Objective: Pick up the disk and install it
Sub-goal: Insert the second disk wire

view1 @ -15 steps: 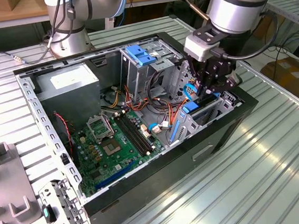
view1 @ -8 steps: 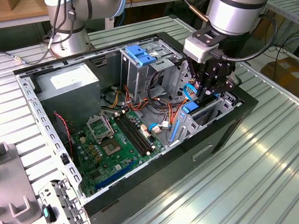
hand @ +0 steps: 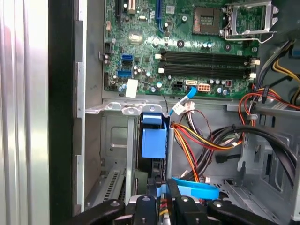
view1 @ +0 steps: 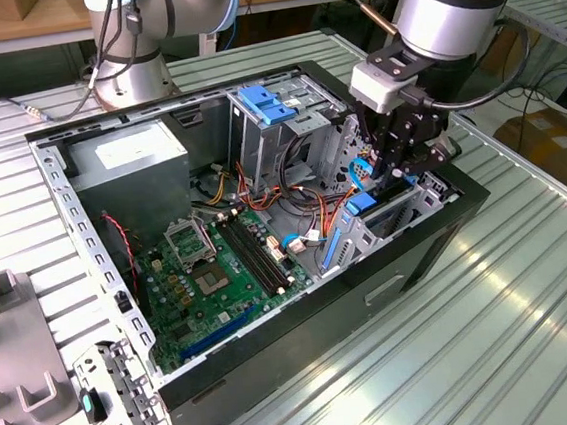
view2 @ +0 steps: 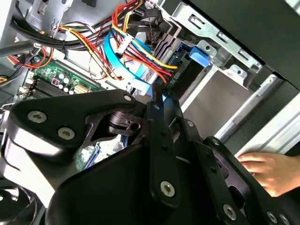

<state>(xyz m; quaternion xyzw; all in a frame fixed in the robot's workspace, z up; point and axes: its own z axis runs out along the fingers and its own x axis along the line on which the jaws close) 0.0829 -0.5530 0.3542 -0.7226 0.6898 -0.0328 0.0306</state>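
Drive bay: the disk (hand: 153, 143) stands on edge in its slot, metal cage walls (hand: 117, 140) close on both sides.
Beside the bay: red, yellow and black cables (hand: 206, 140) and a blue ribbon (hand: 194, 189) crowd the gap.
Above the motherboard (view1: 219, 269): open room.
Beyond the case: a person's hand (view2: 267, 171) is there.
Table (view1: 498, 353): a loose metal bracket lies outside the case.

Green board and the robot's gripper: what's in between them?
A tangle of red, yellow and orange wires lies there, seen in the exterior view.
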